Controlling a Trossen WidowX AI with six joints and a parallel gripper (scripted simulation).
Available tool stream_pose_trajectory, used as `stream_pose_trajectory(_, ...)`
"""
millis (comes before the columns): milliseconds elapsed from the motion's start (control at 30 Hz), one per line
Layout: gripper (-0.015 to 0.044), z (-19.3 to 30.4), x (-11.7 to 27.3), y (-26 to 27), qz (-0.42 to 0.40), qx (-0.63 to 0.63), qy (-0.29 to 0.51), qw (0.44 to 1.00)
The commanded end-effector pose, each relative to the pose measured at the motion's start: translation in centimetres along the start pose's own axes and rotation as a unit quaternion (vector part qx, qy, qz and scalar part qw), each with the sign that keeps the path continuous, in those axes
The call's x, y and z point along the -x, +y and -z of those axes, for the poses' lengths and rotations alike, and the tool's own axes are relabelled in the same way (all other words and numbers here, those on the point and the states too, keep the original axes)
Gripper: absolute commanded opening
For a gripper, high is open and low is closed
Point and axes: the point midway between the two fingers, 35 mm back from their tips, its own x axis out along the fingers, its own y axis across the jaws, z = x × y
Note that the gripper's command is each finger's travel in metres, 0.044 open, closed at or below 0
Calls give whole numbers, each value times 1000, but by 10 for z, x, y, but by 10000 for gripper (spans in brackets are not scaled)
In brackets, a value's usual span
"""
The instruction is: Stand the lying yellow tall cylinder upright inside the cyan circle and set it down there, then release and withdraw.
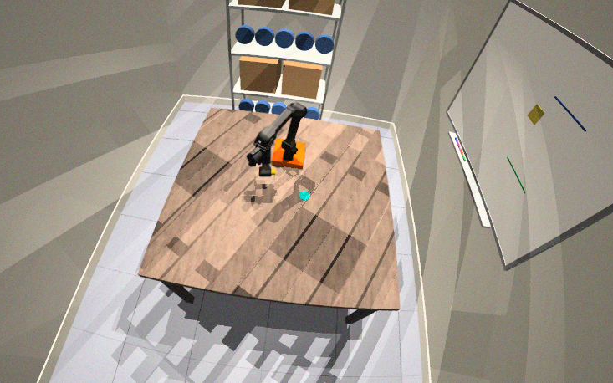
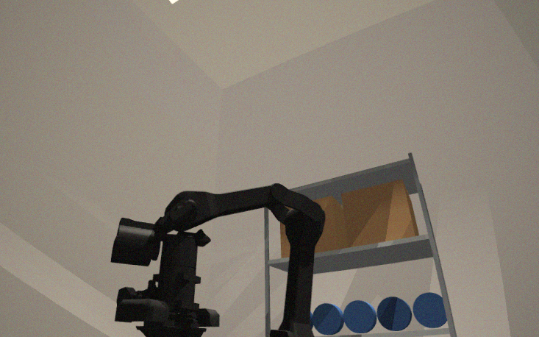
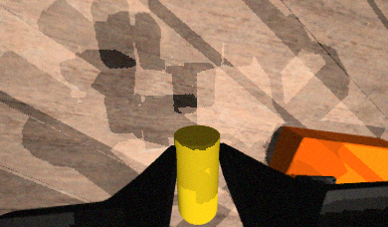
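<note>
One yellow cylinder (image 3: 197,174) sits low in the middle of the wrist view, pinched across its sides and carried above the table (image 1: 270,247), probably so it can be tipped on end later. Its gripper (image 3: 196,185) is partly closed, both fingers pressing the cylinder. In the top view the cyan circle (image 1: 303,194) lies apart, lower right of the arm.

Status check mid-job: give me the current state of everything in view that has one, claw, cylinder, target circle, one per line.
claw: shut on the yellow cylinder, raised off the table.
yellow cylinder: clamped between the two fingers, not yet standing in the circle.
cyan circle: unoccupied, off to the side of the claw in the top view.
orange base block: flat on the table under the arm.
</note>
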Motion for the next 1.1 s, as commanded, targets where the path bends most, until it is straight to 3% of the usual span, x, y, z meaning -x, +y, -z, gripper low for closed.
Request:
stream_pose_trajectory(0, 105, 7, 4, 7, -2, 53, -4, 999)
stream_pose_trajectory(533, 105, 45, 7, 36, -1, 297, -3, 955)
stream_pose_trajectory(1067, 105, 89, 10, 57, -2, 523, -2, 852)
